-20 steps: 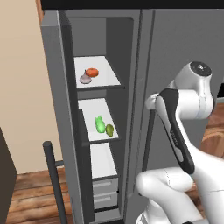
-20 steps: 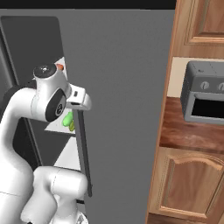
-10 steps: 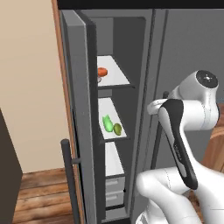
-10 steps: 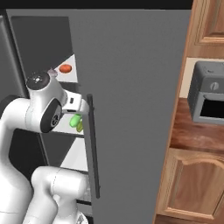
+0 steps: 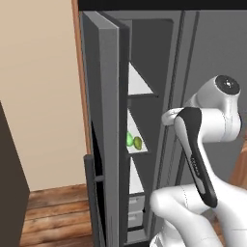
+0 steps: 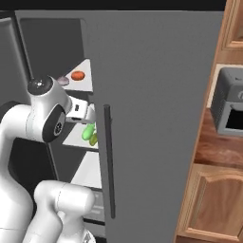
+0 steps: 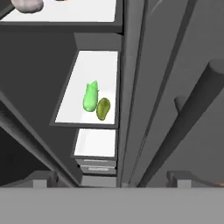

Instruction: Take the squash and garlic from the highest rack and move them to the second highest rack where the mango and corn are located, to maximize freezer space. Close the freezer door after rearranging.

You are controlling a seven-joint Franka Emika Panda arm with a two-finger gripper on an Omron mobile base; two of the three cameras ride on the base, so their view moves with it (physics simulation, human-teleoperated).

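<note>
squash (image 6: 78,75): lay on highest rack (image 6: 83,85), beside garlic (image 6: 63,81)
corn (image 7: 90,97): second rack, long axis front-to-back, beside mango (image 7: 103,108)
freezer door (image 5: 103,135): ajar
end effector (image 7: 111,177): tips apart, empty

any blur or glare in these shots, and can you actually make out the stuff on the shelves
No glare; flat rendered light throughout. Hand view: corn and mango readable, soft-edged. Right base view: squash and garlic small but distinct. Left base view: the door hides the top shelf's contents.

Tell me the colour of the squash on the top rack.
Orange-red; the squash shows best in the right base view.
</note>
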